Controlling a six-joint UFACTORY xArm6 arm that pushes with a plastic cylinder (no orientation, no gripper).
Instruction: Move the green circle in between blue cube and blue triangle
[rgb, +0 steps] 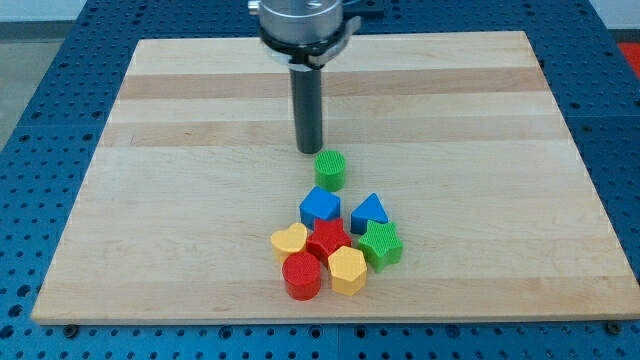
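The green circle (330, 169) stands on the wooden board, just above the blue cube (319, 207). The blue triangle (369, 213) lies to the right of the cube, with a narrow gap between them. My tip (309, 150) is on the board just up and to the left of the green circle, close to it; I cannot tell whether it touches it. The green circle is a little above the gap between the two blue blocks.
Below the blue blocks is a tight cluster: a yellow heart (289, 241), a red star (327, 240), a green star (381, 244), a red cylinder (301, 276) and a yellow hexagon (347, 270). The board's bottom edge (330, 321) runs just below them.
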